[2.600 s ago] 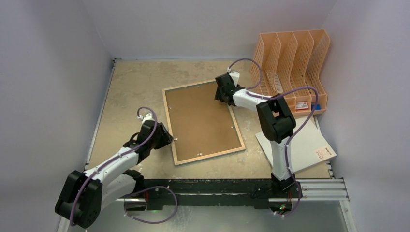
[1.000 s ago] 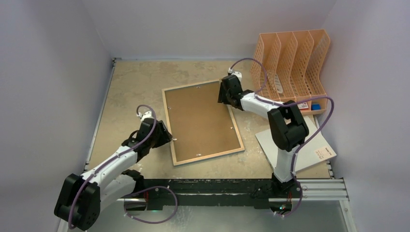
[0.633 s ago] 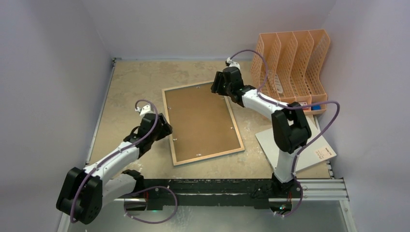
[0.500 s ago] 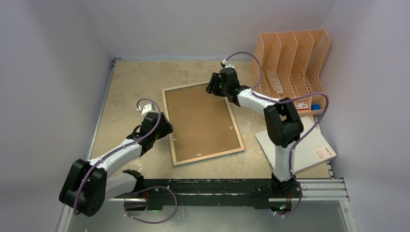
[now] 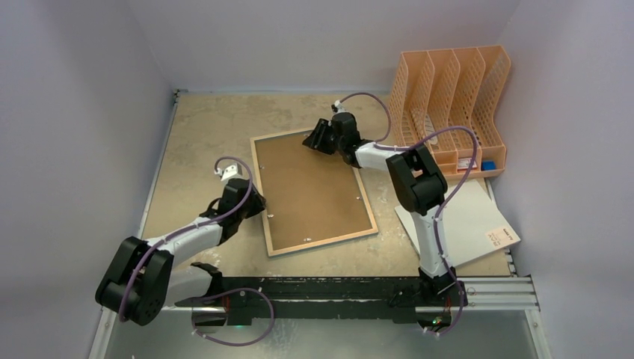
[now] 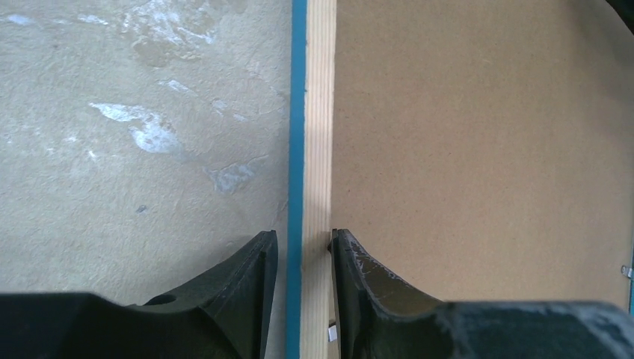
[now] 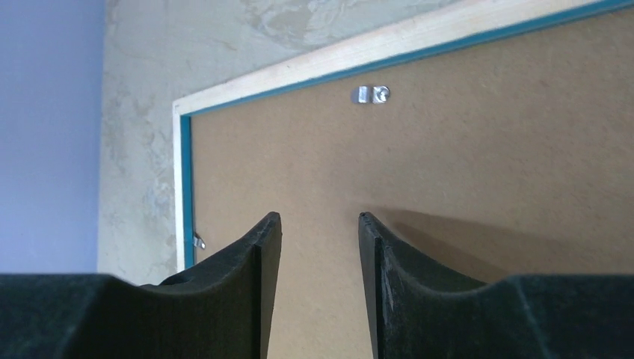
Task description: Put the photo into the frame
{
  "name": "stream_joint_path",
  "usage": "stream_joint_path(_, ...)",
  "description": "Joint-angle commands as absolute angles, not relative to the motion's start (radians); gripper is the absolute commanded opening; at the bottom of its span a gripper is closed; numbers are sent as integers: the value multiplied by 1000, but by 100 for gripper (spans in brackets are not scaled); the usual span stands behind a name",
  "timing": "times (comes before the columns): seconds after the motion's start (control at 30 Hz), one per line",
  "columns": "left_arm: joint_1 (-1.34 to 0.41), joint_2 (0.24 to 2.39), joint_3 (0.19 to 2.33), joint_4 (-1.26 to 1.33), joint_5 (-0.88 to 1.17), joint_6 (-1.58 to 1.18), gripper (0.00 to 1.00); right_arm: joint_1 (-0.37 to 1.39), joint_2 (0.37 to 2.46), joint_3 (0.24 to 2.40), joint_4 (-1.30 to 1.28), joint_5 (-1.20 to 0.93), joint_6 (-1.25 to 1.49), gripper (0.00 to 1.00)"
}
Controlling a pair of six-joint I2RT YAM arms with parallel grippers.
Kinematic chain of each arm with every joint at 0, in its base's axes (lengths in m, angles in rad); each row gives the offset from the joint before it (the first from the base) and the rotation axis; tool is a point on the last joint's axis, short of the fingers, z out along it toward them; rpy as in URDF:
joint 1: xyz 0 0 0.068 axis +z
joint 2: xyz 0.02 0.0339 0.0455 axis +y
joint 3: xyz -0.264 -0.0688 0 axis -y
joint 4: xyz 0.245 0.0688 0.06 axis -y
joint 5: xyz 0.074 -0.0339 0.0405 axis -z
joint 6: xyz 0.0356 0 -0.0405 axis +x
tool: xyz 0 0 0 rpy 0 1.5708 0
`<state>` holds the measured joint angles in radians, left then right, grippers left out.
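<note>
Facedown, frame [image 5: 323,241], long axis near-far.

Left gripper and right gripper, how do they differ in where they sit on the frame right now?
The left gripper straddles the frame at its pale wood rail, on the long side by the left arm; the right gripper is over the brown backing board near the far short side. The left gripper has the rail between its fingers; the right gripper has nothing between its own. Both are narrowly open.
</note>
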<state>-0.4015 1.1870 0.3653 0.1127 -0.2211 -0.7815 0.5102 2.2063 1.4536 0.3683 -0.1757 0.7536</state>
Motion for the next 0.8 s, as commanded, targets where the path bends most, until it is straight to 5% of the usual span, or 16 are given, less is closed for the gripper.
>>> stream_joint_path(0.0, -403, 1225, 354, 176, -160, -729, 36, 520, 2233, 1499, 467, -222, 798, 45)
stream_joint_path(0.1, -403, 1251, 361, 180, -140, -726, 36, 520, 2245, 1496, 481, -203, 810, 44)
stream_joint_path(0.53, -403, 1240, 331, 167, -131, -721, 4, 520, 2376, 1629, 451, -122, 842, 44)
stream_joint_path(0.77, -403, 1220, 325, 150, -107, -740, 0, 521, 2395, 1645, 434, -27, 874, 42)
